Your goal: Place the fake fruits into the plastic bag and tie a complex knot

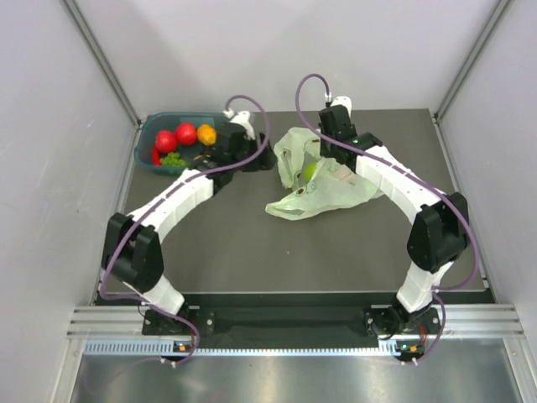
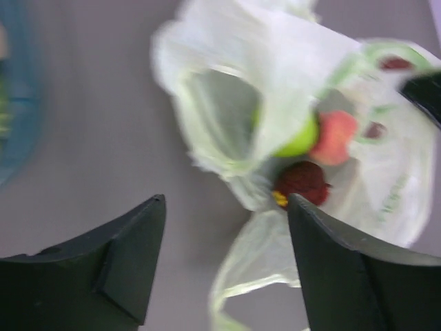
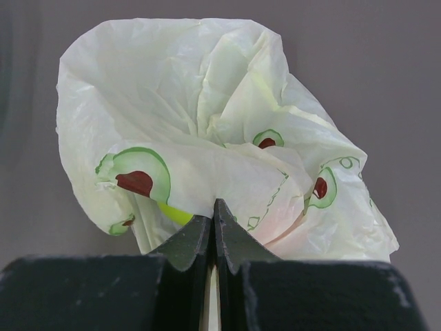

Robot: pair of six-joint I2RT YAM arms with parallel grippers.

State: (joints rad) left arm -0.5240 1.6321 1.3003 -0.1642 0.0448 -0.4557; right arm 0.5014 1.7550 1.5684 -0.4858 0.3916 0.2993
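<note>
The pale green plastic bag lies crumpled at mid table, its mouth towards the left arm. A green apple shows through it. In the left wrist view the bag holds a green apple, a pink peach and a dark red fruit. My left gripper is open and empty, just short of the bag's mouth. My right gripper is shut on a fold of the bag, holding it up. Two red apples, an orange and green grapes lie in the teal tub.
The teal tub stands at the back left corner, close behind my left wrist. Grey enclosure walls close in on both sides and the back. A loose handle strip of the bag trails on the table below my left fingers.
</note>
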